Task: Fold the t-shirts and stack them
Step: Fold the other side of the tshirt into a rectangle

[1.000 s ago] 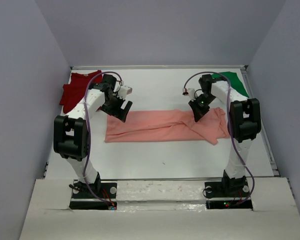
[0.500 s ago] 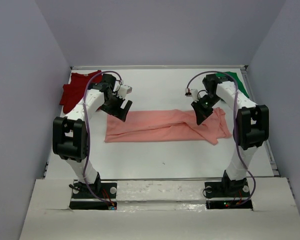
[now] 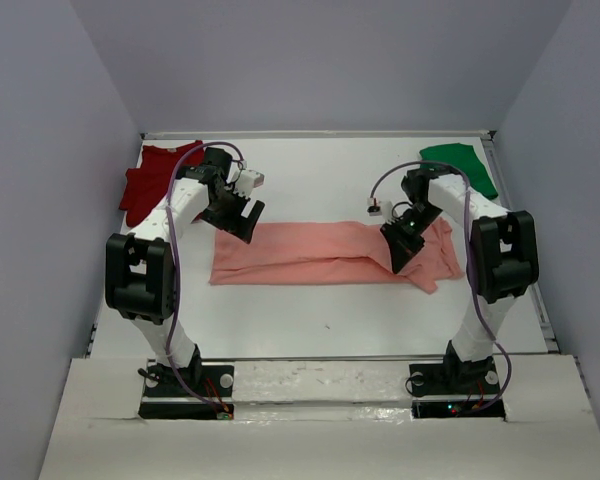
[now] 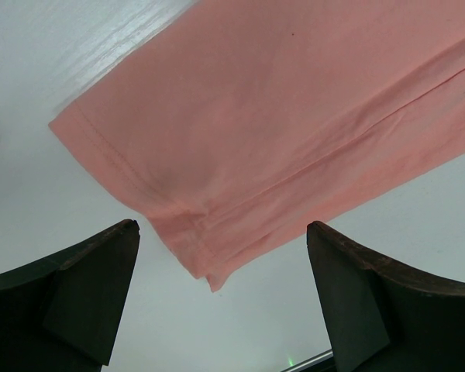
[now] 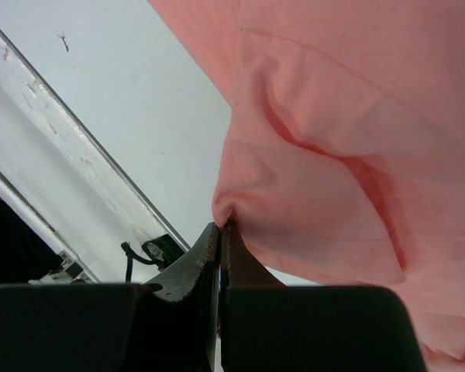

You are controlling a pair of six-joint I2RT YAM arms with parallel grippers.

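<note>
A salmon-pink t-shirt (image 3: pixel 320 254) lies folded into a long strip across the middle of the table. My left gripper (image 3: pixel 242 222) is open and empty, hovering just above the strip's far left corner (image 4: pixel 186 232). My right gripper (image 3: pixel 401 252) is shut on a pinch of the pink shirt's bunched right end (image 5: pixel 310 194), which it holds a little above the table. A red t-shirt (image 3: pixel 150 180) lies crumpled at the far left. A green t-shirt (image 3: pixel 460 165) lies at the far right corner.
The white table (image 3: pixel 310 320) has a raised rim at the back and along the right side (image 3: pixel 525 260). The right arm's purple cable loops above the pink shirt's right end. Purple walls close in on both sides.
My right gripper has moved toward the near side, dragging the shirt's right end with it. The green shirt is now uncovered. The left gripper has barely moved.
</note>
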